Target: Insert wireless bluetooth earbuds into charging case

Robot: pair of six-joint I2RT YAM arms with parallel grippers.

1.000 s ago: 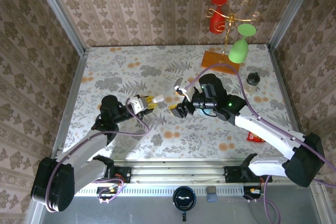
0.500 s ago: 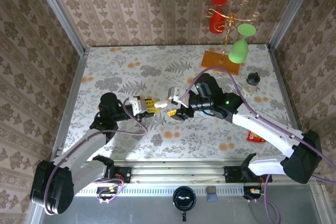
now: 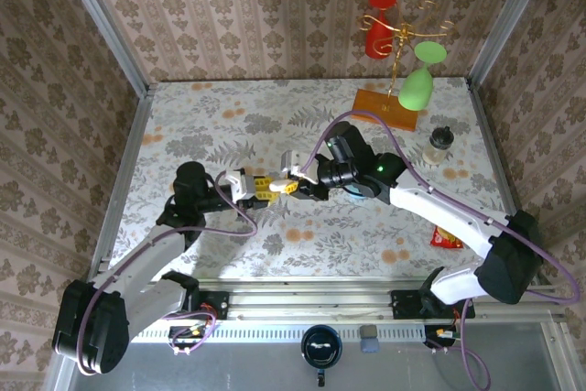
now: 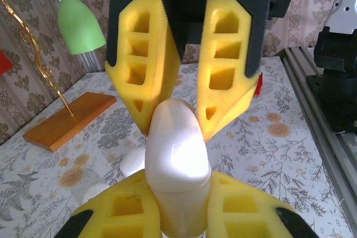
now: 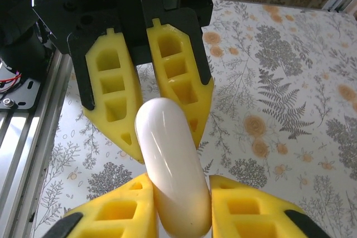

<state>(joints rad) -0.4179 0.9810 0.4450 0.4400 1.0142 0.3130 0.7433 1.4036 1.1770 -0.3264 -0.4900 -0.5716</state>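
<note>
Table (image 3: 229, 116): patterned cloth; the work is mid-table, up in the air

Right arm (image 3: 439, 212): has swung left over the last sec, wrist now reaches across to meet left arm (image 3: 146, 254), which has barely moved

Right gripper (image 5: 178, 199): jaws were wide, now drawn in and pinching one end of the case (image 5: 167, 154)

Left gripper (image 4: 178, 204): jaws clamped on the other end, same as before

Case: white, pebble-shaped, off the table, held btwn both grippers tip to tip; lid looks shut, seam visible

Earbuds (image 4: 133, 163): prob the two small whitish bits on table under the case; blurred, can't be sure; not in case yet

Meaning: two-handed hold now set, prob for opening the lid; nothing inserted so far, task still early
</note>
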